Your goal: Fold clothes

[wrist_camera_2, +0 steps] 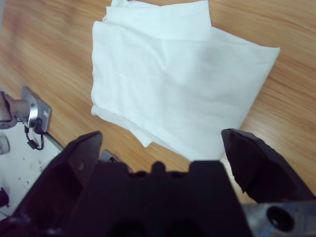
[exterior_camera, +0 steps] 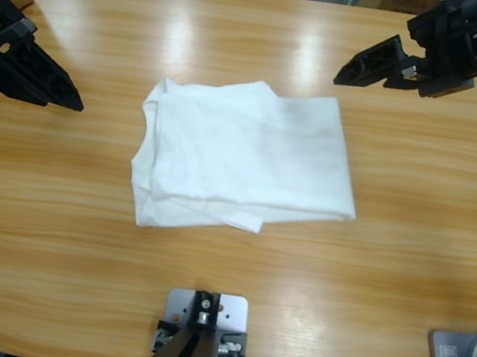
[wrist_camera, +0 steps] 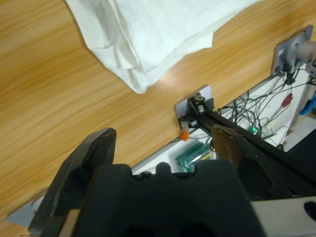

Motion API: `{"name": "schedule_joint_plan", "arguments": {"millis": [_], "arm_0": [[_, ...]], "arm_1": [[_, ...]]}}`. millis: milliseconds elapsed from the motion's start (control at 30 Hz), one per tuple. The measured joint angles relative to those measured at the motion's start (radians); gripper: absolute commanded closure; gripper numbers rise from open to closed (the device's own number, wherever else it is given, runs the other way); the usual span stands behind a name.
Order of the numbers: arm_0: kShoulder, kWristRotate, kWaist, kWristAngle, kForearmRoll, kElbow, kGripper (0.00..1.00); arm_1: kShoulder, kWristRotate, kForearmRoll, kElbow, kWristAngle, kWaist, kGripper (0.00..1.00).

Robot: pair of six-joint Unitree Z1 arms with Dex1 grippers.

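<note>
The white T-shirt [exterior_camera: 246,157] lies folded on the counter [exterior_camera: 384,279], well apart from the left gripper [exterior_camera: 51,86] and the right gripper [exterior_camera: 369,68], both spread wide and empty, so only a final tidy or retreat seems called for.

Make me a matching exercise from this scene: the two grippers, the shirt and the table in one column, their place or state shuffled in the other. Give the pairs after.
Things:
1. left gripper
2. right gripper
3. white T-shirt
4. wooden table

Places or states:
A. folded into a rough rectangle, lying mid-table
B. bare and glossy around the cloth
C. open and holding nothing, by the high view's left edge
D. open and holding nothing, at the high view's upper right

Pairs: 1-C, 2-D, 3-A, 4-B
</note>
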Motion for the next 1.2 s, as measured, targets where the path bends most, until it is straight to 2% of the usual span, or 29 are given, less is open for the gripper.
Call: {"name": "schedule_joint_plan", "arguments": {"millis": [600, 867, 1200], "arm_0": [[0.002, -0.014, -0.004, 0.0, 0.0, -0.041, 0.243], [0.054, -0.014, -0.006, 0.0, 0.0, -0.107, 0.243], [0.09, -0.014, -0.015, 0.0, 0.0, -0.114, 0.243]], "arm_1": [[0.001, 0.0, 0.0, 0.005, 0.002, 0.0, 0.004], [0.009, 0.0, 0.012, 0.017, 0.003, -0.001, 0.004], [0.009, 0.0, 0.012, 0.017, 0.003, -0.005, 0.004]]}}
